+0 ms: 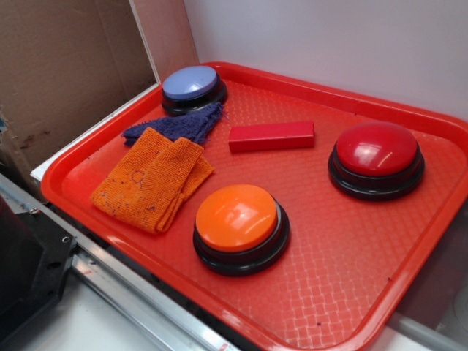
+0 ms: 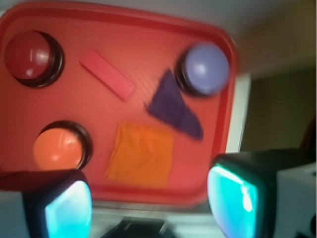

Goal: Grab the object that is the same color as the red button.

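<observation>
Three buttons, two cloths, red block [image 1: 271, 136] | in tray [image 1: 344, 292]

From my wrist camera, the gripper [image 2: 148, 203] shows as two blocky black fingers [image 2: 59, 198], each faced with a glossy pad that glows pale cyan-white, and pale grey housing at the outer edges; the picture is blurred.

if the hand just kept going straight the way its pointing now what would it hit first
Probably the orange cloth: in the wrist view it lies midway between the open hand's fingers, just past the tray's near rim. Depth is unclear and the image is blurred; the red block lies farther on, to the left.
</observation>
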`<state>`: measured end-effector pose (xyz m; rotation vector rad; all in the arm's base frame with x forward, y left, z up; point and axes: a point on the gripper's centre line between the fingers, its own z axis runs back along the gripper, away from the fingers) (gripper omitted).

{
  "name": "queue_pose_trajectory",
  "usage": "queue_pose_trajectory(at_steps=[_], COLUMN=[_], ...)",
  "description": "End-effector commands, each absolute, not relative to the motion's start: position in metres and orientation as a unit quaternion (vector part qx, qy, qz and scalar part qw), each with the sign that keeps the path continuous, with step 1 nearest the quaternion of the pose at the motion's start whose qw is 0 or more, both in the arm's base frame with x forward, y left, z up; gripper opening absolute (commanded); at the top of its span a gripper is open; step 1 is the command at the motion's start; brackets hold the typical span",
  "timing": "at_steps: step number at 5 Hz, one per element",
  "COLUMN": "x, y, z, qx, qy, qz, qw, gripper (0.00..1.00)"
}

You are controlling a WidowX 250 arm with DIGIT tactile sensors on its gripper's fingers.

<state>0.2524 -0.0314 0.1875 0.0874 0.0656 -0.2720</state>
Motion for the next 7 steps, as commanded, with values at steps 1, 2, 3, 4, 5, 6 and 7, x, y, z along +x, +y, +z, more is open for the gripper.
queue_pose_trajectory(at_steps=[1,2,3,4,5,6,7], x=[0.278,0.282,0.285,0.288,0.291,0.298,0.308], y=[-0.047,-0.046,-0.045,-0.051,-0.054,-0.058,-0.064], z=[0.140,0.119,0.081,0.049,0.027,0.016,0.012], qx=[0.023,0.015,-0.003,0.006,0.016,0.025,0.035], qy=[0.037,0.051,0.057,0.061,0.067,0.075,0.081], qz=[-0.328,-0.337,-0.313,-0.290,-0.258,-0.260,-0.272], qw=[0.944,0.940,0.948,0.955,0.964,0.962,0.958], gripper=[1.00,1.00,1.00,1.00,1.00,1.00,1.00])
